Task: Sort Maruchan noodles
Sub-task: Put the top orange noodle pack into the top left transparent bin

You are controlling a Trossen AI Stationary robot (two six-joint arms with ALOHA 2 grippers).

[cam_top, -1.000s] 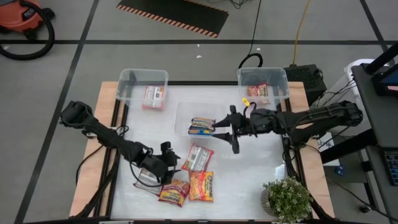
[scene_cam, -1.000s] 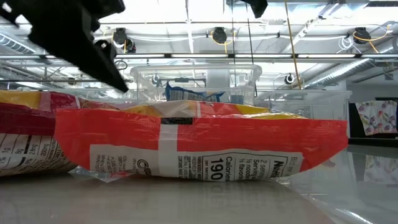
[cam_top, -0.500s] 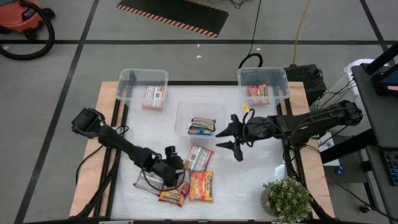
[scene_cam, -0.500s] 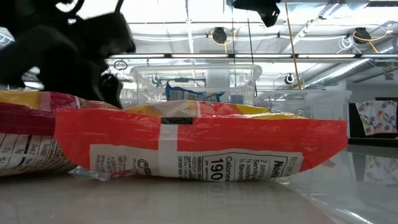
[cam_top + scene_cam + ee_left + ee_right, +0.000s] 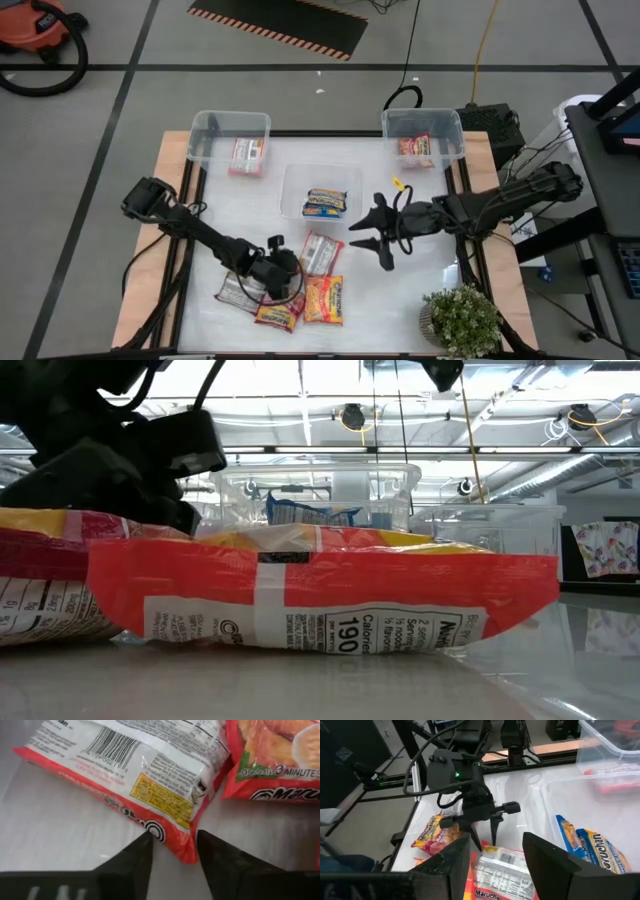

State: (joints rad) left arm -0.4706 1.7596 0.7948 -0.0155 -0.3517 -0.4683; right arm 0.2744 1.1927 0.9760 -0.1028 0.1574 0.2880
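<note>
Several Maruchan noodle packets lie flat near the table's front. They are a red-pink one (image 5: 318, 252) with its barcode side up, an orange one (image 5: 323, 298), a red-yellow one (image 5: 280, 312) and a silver-grey one (image 5: 238, 290). My left gripper (image 5: 174, 851) is low over the table, open, with one finger on each side of the red-pink packet's corner (image 5: 184, 845). My right gripper (image 5: 376, 243) hangs open in the air right of the pile, holding nothing. In the low view the orange packet (image 5: 320, 595) fills the foreground. My left gripper comes slanting down from the table's left, and its fingers (image 5: 142, 851) straddle the red-pink packet's corner (image 5: 176, 836). The packet lies flat on the table. Whether the fingers touch it I cannot tell.
Three clear bins stand farther back. The far-left one (image 5: 212, 128) holds a red-pink packet, the far-right one (image 5: 440, 122) an orange-red one, and the middle one (image 5: 295, 180) two blue-yellow ones (image 5: 325, 202). A potted plant (image 5: 462, 320) stands at the near right corner.
My left gripper has come down onto the left corner of the red-pink packet. My right gripper has drifted a little toward the near edge and turned slightly. The packets have stayed where they were.
</note>
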